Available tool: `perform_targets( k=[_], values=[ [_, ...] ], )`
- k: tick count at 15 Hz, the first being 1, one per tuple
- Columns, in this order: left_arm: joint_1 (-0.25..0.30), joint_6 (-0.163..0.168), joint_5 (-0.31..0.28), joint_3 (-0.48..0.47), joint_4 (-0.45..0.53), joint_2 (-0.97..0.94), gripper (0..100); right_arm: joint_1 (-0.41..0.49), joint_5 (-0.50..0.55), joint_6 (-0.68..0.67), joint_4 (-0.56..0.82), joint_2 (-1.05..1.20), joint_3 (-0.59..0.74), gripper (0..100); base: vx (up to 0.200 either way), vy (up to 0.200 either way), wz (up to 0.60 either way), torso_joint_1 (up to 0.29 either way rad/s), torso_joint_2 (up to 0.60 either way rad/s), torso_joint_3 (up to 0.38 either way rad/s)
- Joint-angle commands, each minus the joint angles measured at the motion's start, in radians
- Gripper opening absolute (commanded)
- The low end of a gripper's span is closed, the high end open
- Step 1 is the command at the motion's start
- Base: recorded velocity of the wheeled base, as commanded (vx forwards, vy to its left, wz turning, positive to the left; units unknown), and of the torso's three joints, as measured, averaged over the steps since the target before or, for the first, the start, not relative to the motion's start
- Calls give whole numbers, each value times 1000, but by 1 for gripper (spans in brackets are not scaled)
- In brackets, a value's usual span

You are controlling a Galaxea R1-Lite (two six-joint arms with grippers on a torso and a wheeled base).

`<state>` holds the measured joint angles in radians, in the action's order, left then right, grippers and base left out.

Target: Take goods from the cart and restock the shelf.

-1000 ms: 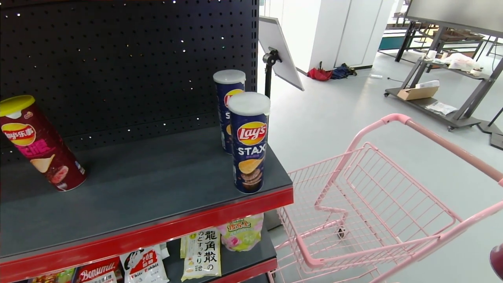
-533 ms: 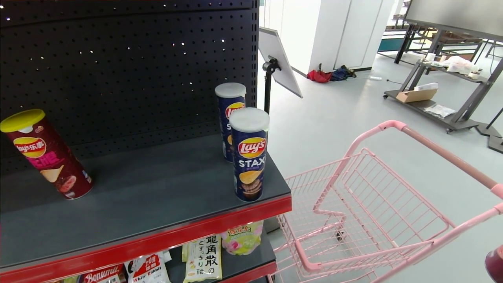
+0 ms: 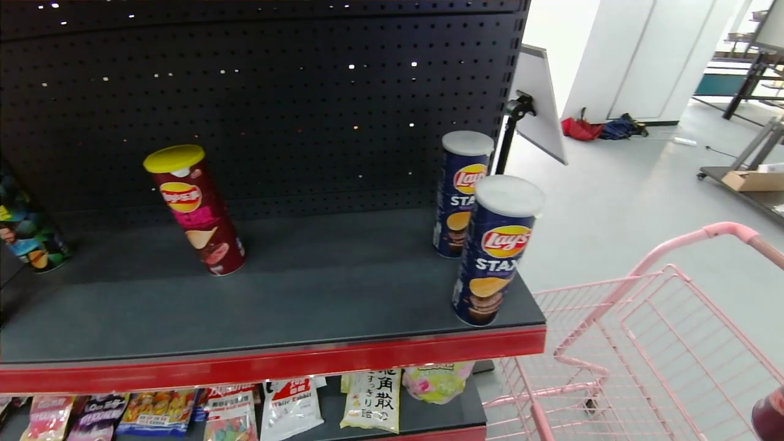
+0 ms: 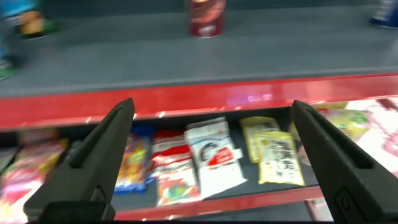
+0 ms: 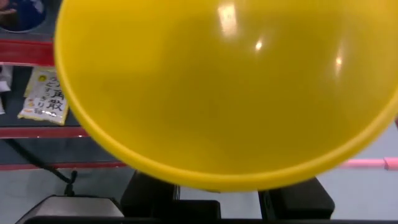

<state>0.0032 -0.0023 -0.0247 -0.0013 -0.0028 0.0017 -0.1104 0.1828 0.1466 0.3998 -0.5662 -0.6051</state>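
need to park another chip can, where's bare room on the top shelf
Widest bare patch: shelf deck between the maroon can and the rear blue can, forward to the red edge. A narrower gap between the maroon can and the colourful can at the left end. Crowded: the right corner, with the front blue can by the edge.

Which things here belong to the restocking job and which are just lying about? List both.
Job:
- carried can
- pink cart
- top shelf
- maroon can, rear blue can and front blue can standing on it

Lying about:
- white board on its stand
- umbrellas on the floor
- cardboard box
- snack packets on the lower shelf
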Motion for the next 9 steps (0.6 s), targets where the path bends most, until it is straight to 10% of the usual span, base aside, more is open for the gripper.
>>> perform_targets(
  k=[1,5,9],
  values=[
    [0,-1,0,0,0,0,100,2,1,1,-38,6,27,0,0,0,0,0,0,0],
    [0,-1,0,0,0,0,100,-5,-9,-9,-136,69,116,0,0,0,0,0,0,0],
    [0,1,0,0,0,0,100,-6,-48,-28,-202,150,200,0,0,200,0,-1,2,4]
  ],
)
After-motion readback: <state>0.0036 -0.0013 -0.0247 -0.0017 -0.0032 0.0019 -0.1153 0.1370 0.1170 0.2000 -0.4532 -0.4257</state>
